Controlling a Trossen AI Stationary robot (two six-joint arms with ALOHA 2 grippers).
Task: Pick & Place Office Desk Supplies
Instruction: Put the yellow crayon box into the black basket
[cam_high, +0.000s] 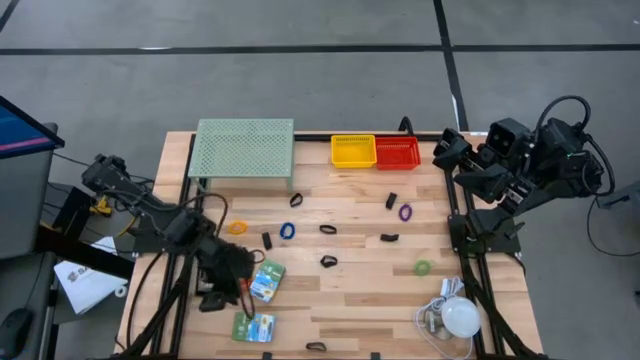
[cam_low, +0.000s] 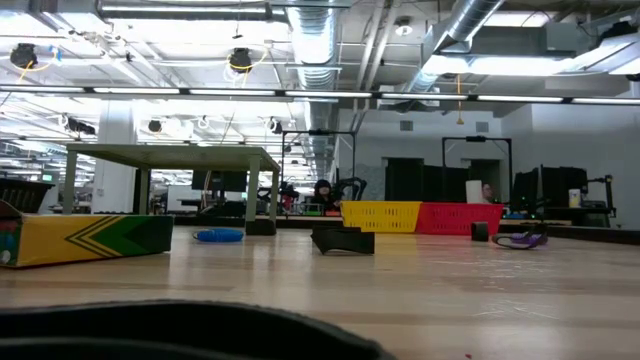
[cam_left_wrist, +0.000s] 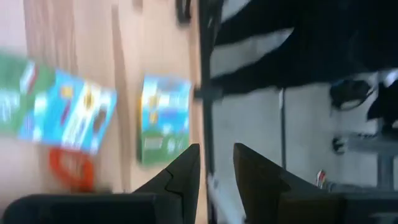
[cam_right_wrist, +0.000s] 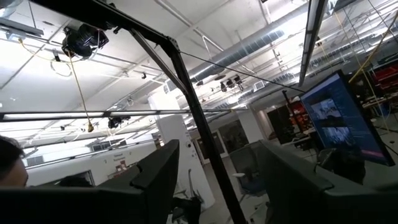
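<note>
Left gripper (cam_high: 216, 294): hangs well above the table (cam_high: 360, 300), near its edge. Fingers (cam_left_wrist: 186, 173) stand narrowly apart, with a slim gap and nothing between them. Touches no item.

Ahead of those fingers: two flat green card-backed packs. Nearer pack (cam_left_wrist: 163, 121) lies just beyond the fingertips, apart from them and off to one finger's side. Farther pack (cam_left_wrist: 68, 115) lies past the first, tilted, with a blurred red-orange piece (cam_left_wrist: 71, 168) showing at its edge. Same two packs from above at (cam_high: 267, 280) and (cam_high: 253, 327), both just beside the fingers.

Well away from the left fingers, scattered over the wood: orange ring (cam_high: 237, 227), blue ring (cam_high: 288, 231), purple ring (cam_high: 405, 212), green ring (cam_high: 423, 267), and black clips, one at (cam_high: 328, 261). Farther off again: mesh stand (cam_high: 243, 148), yellow basket (cam_high: 353, 150) touching red basket (cam_high: 397, 151), white dome (cam_high: 461, 317).

Right gripper (cam_right_wrist: 219, 155): waits beyond the table's right edge, raised and aimed toward the ceiling. Fingers half open, with only room and frame rails between them. Every item lies well apart from these fingers.
</note>
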